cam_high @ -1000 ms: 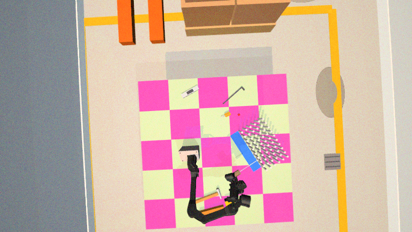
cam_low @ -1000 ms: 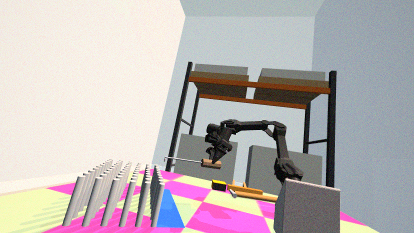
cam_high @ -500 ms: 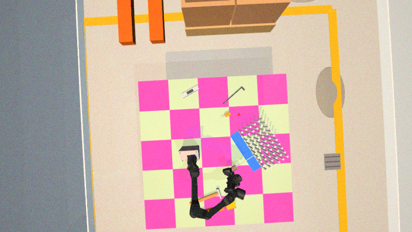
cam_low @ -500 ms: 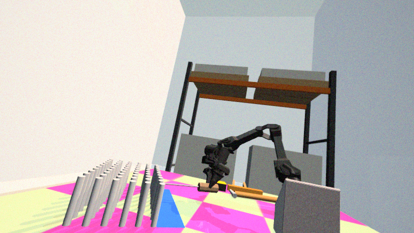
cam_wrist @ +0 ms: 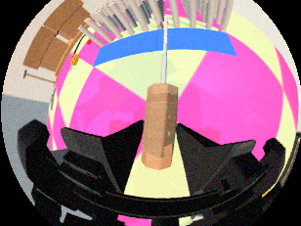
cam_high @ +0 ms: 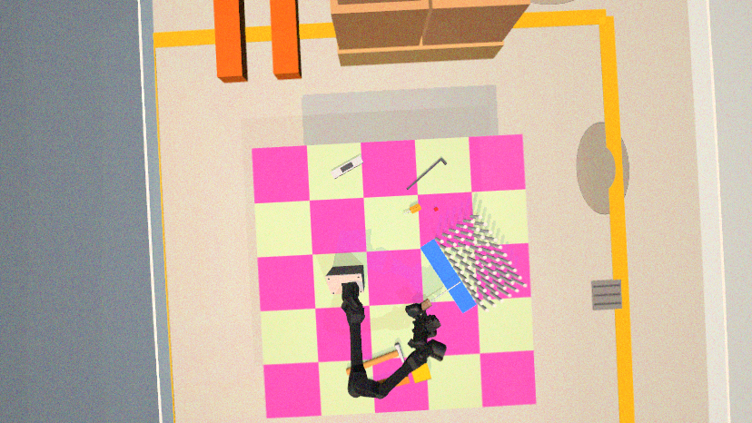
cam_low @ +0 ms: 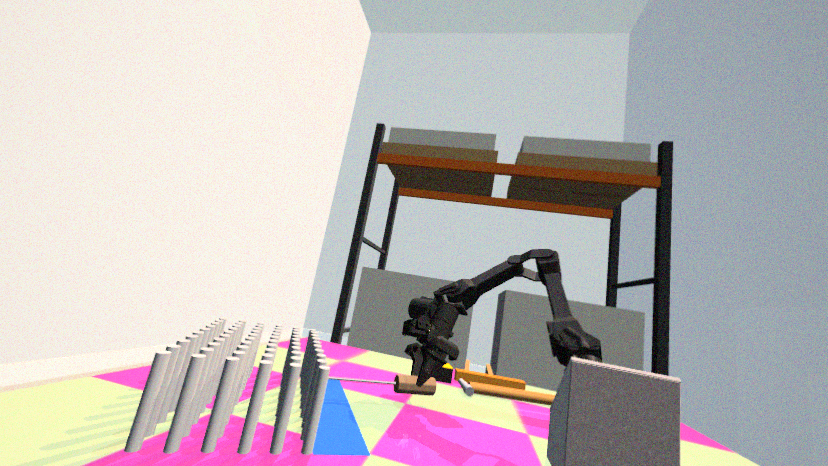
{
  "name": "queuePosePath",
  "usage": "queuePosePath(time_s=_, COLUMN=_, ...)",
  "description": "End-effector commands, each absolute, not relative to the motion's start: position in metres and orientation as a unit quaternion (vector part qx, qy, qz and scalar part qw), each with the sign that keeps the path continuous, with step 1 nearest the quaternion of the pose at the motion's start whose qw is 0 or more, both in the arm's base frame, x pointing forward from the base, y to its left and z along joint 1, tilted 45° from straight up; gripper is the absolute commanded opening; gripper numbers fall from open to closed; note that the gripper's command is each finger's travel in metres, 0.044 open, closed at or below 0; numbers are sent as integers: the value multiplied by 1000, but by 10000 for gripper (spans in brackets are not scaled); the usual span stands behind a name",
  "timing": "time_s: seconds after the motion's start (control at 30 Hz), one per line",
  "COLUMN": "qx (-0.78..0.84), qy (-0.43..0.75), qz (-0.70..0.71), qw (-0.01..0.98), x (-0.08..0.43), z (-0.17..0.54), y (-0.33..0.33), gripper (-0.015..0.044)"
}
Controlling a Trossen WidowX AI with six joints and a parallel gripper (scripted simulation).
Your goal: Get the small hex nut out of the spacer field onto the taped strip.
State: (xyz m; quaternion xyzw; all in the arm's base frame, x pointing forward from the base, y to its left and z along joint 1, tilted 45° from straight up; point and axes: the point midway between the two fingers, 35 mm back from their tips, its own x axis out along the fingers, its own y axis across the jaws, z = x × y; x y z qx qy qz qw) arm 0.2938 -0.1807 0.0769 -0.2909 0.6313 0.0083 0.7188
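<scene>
My gripper (cam_high: pixel 419 307) (cam_low: pixel 422 382) (cam_wrist: pixel 159 124) is shut on the brown handle of a thin-rod tool (cam_high: pixel 427 303) (cam_low: pixel 404 384) (cam_wrist: pixel 161 104). The handle is low, on the near side of the blue taped strip (cam_high: pixel 434 251) (cam_low: pixel 337 425) (cam_wrist: pixel 195 39). The rod crosses above the strip towards the front row of standing grey spacers (cam_high: pixel 524 285) (cam_low: pixel 220 405) (cam_wrist: pixel 227 16). The rod's tip is hard to make out against the spacers, and I cannot tell whether it touches any. The spacers look upright. The hex nut cannot be made out in any view.
An L-shaped dark rod (cam_high: pixel 425 173), a white tool (cam_high: pixel 347 166), a small orange piece (cam_high: pixel 415 208) (cam_wrist: pixel 74 59) and a red dot (cam_high: pixel 435 209) lie on the far side. A hammer (cam_high: pixel 381 358) (cam_low: pixel 509 392) and a yellow-orange object (cam_high: pixel 421 373) lie beneath the arm.
</scene>
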Motion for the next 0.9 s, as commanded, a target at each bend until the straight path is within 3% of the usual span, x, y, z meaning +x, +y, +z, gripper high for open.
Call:
queuePosePath(time_s=0.0, qx=-290, qy=629, qz=10, qw=721, x=297, z=76, y=-180, gripper=0)
queuePosePath(time_s=0.87, qx=-289, qy=629, qz=9, qw=722, x=315, z=70, y=-176, gripper=0)
